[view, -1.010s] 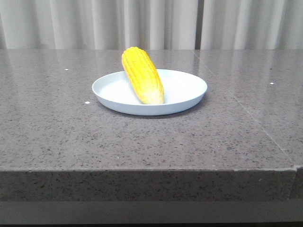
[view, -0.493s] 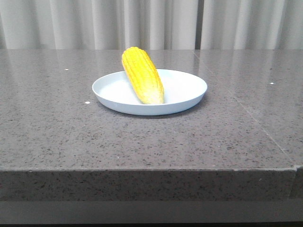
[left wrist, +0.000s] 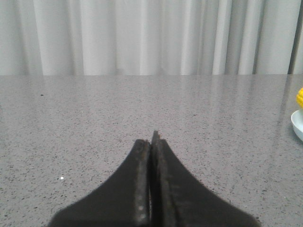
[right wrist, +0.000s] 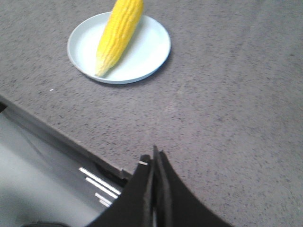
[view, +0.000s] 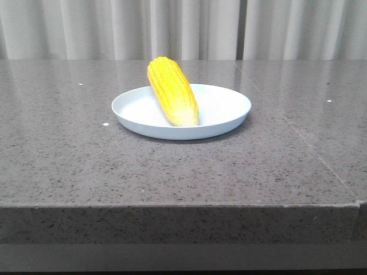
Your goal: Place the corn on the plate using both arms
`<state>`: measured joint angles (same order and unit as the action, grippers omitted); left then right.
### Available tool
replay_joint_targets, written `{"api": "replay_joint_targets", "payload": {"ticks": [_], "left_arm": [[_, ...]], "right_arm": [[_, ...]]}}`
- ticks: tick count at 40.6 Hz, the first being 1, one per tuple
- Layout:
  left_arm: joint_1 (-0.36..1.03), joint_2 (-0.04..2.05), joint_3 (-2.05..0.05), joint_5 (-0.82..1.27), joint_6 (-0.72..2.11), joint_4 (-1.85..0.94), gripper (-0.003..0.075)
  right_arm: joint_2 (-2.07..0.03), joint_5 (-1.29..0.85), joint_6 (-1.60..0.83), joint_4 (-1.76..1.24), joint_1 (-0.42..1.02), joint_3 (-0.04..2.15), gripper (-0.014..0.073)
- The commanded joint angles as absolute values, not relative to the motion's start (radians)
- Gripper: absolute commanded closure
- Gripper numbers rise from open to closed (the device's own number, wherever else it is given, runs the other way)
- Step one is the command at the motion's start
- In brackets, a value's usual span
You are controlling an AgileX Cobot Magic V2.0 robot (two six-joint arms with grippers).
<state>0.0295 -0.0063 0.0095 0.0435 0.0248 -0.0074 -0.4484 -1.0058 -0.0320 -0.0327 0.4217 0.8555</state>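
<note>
Grey speckled stone fills the scene, a broad tabletop (view: 183, 166) with pale curtains (view: 183, 28) hanging behind it, and right in the middle sits the plate (view: 226, 112), round, shallow, pale bluish-white. And on it, the corn (view: 172, 91)! Bright yellow, rows of kernels, lying across the plate at a slant: the paler tapered tip rests down in the dish toward the near rim, while the blunt end rises over the far rim (tilted, not flat, as the front view shows it).

Over to the left wrist camera: the left gripper (left wrist: 152, 137) has its dark fingers pressed together, no gap between them and nothing caught there. It sits high over bare stone, well apart from the plate, of which only a sliver shows at the picture's edge (left wrist: 298, 125), with a dab of yellow corn (left wrist: 300, 97) above it.

Now the right wrist camera: the right gripper (right wrist: 155, 153) is likewise clamped closed on nothing, poised near the table's front edge. From here the plate (right wrist: 151, 47) and the corn (right wrist: 118, 33) are in full sight, well clear of the fingers.
</note>
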Motion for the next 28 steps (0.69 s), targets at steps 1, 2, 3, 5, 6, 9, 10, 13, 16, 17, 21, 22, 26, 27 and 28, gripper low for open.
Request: {"api": "replay_joint_targets", "payload": {"ticks": [1, 2, 3, 5, 6, 9, 10, 13, 16, 17, 21, 22, 26, 27, 28], "left_arm": [[0.027, -0.022, 0.032, -0.034, 0.016, -0.007, 0.0741], [0.027, -0.022, 0.032, -0.034, 0.016, -0.007, 0.0741], [0.027, -0.022, 0.032, -0.034, 0.016, -0.007, 0.0741], [0.027, -0.022, 0.032, -0.034, 0.016, -0.007, 0.0741], [0.027, -0.022, 0.032, -0.034, 0.016, -0.007, 0.0741], [0.027, -0.022, 0.032, -0.034, 0.016, -0.007, 0.0741], [0.027, -0.022, 0.032, -0.034, 0.016, -0.007, 0.0741], [0.027, -0.022, 0.032, -0.034, 0.016, -0.007, 0.0741], [0.027, -0.022, 0.032, -0.034, 0.016, -0.007, 0.0741], [0.027, -0.022, 0.032, -0.034, 0.016, -0.007, 0.0741], [0.027, -0.022, 0.032, -0.034, 0.016, -0.007, 0.0741], [0.027, -0.022, 0.032, -0.034, 0.016, -0.007, 0.0741], [0.027, -0.022, 0.032, -0.034, 0.016, -0.007, 0.0741], [0.027, -0.022, 0.032, -0.034, 0.016, -0.007, 0.0741], [0.027, -0.022, 0.032, -0.034, 0.016, -0.007, 0.0741]], "right_arm": [[-0.389, -0.865, -0.044, -0.033, 0.333, 0.806, 0.0661], [-0.363, -0.836, -0.044, -0.033, 0.3, 0.771, 0.0661], [-0.343, -0.789, -0.044, -0.033, 0.275, 0.734, 0.0661], [-0.29, -0.691, -0.044, -0.033, 0.212, 0.661, 0.0661], [-0.271, -0.628, -0.044, -0.033, 0.191, 0.629, 0.0661], [-0.2, -0.474, -0.044, -0.034, 0.124, 0.507, 0.0661], [-0.182, -0.419, -0.044, -0.034, 0.11, 0.463, 0.0661], [-0.12, -0.284, -0.044, -0.034, 0.066, 0.359, 0.0661], [-0.07, -0.177, -0.044, -0.034, 0.043, 0.257, 0.0661], [-0.059, -0.139, -0.044, -0.034, 0.04, 0.223, 0.0661], [-0.012, -0.024, -0.044, -0.034, 0.032, 0.119, 0.0661], [-0.004, 0.008, -0.044, -0.034, 0.03, 0.099, 0.0661], [0.03, 0.12, -0.044, -0.034, 0.008, 0.014, 0.0661], [0.028, 0.147, -0.044, -0.034, 0.002, -0.007, 0.0661], [0.028, 0.138, -0.044, -0.034, -0.003, -0.006, 0.0661]]}}
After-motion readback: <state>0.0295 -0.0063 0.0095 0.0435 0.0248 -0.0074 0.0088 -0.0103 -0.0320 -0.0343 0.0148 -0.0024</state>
